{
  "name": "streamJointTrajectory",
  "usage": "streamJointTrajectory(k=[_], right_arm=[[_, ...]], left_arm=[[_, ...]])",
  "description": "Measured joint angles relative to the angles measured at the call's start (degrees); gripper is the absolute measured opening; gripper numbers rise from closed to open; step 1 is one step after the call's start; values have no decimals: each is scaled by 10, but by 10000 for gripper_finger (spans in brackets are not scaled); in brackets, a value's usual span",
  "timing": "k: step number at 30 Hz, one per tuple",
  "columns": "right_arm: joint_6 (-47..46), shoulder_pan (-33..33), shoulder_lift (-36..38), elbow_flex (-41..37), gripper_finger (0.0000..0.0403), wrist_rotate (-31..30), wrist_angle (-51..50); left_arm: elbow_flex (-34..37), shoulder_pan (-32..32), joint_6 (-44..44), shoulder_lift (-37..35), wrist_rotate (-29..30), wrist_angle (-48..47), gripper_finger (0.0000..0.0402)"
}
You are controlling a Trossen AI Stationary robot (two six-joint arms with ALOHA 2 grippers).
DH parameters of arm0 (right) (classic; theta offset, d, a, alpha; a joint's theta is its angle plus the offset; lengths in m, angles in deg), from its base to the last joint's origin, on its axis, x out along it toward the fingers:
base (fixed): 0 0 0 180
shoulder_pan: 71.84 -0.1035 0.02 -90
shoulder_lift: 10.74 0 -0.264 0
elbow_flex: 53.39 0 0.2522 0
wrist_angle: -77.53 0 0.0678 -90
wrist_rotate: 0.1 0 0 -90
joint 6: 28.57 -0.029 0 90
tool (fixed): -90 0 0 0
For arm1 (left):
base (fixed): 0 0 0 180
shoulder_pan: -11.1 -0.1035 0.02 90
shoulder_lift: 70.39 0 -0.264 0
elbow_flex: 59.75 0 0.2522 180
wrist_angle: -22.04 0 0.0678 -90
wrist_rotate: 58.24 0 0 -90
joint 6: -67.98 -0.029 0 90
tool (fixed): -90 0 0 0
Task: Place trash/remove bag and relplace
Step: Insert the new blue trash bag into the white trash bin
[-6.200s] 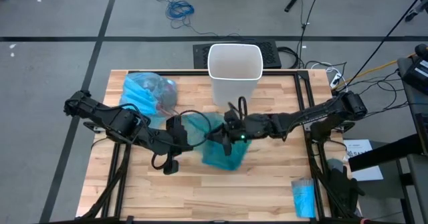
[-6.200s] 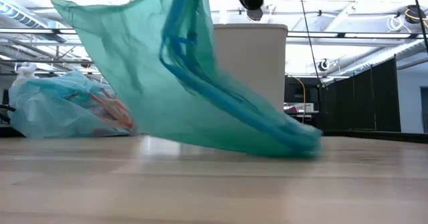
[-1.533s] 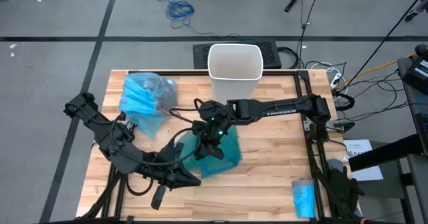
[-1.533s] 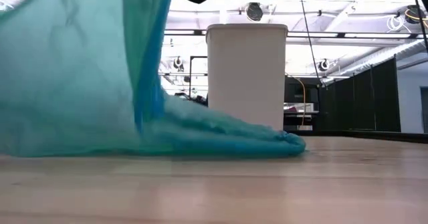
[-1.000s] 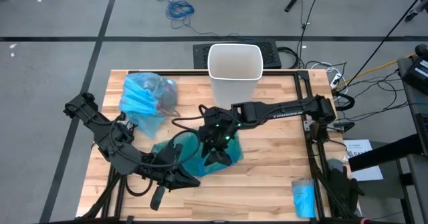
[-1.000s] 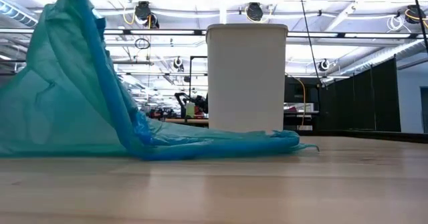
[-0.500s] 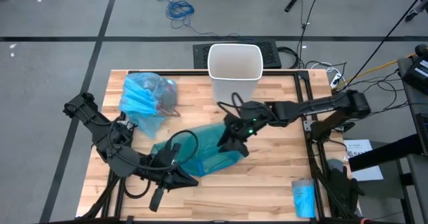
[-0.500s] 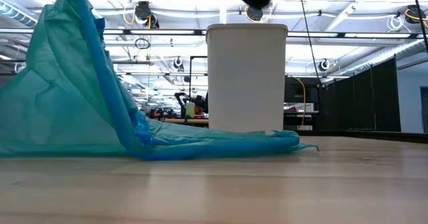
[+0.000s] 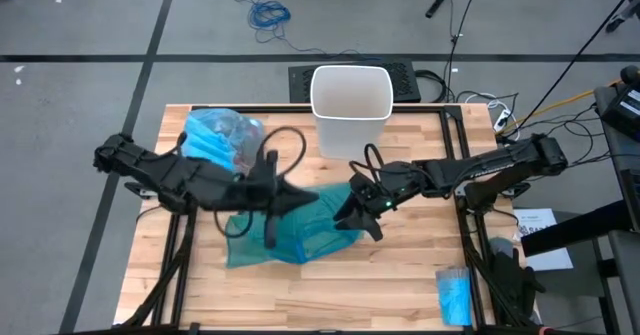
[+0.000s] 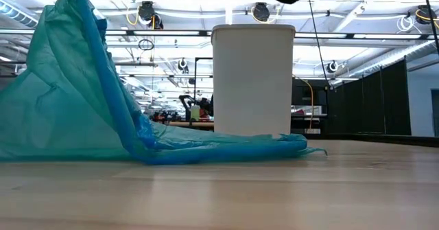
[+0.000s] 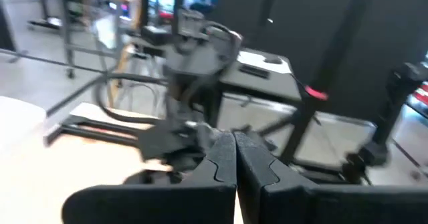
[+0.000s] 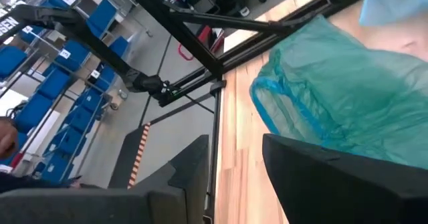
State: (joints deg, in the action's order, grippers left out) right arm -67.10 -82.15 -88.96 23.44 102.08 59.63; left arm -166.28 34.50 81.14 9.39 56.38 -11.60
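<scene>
The bag (image 9: 212, 140), light sky-blue and bunched, lies at the table's far left; a darker lump shows through it, and the trash does not show apart from it. A darker teal-green bag (image 9: 295, 237) lies near the table's middle, peaked at its left end (image 10: 68, 86) and flat toward the right. My left gripper (image 9: 308, 198) hangs shut above the teal bag's far edge, with nothing between its fingers (image 11: 234, 164). My right gripper (image 9: 350, 217) is open in the air over that bag's right end (image 12: 334, 97), with nothing in its gap (image 12: 234, 177).
A white bin (image 9: 351, 105) stands upright at the far middle of the table, open end up (image 10: 252, 79). A small bright-blue roll (image 9: 453, 295) lies off the near right corner. Bare wood (image 9: 400, 275) shows along the near edge and to the right.
My left arm has swung from the near edge toward the far side and now reaches over the teal bag, rolled about its own line. My right gripper has drawn back toward the table's right edge, off the bag's middle. The teal bag has been moved and now lies still.
</scene>
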Motion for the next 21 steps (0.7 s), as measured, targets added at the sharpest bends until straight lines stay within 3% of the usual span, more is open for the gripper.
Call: streamJointTrajectory(k=[5, 11, 17, 21], right_arm=[[48, 6, 18, 0, 132, 1, -8], [120, 41, 37, 0, 132, 88, -24], [120, 69, 38, 0, 132, 92, -25], [98, 83, 38, 0, 132, 91, -21]], left_arm=[[0, -37, -1, 2, 1, 6, 0], [0, -51, 21, 24, 0, 73, 0], [0, -51, 118, 35, -1, 100, 0], [0, -52, 119, 35, -1, 100, 0]])
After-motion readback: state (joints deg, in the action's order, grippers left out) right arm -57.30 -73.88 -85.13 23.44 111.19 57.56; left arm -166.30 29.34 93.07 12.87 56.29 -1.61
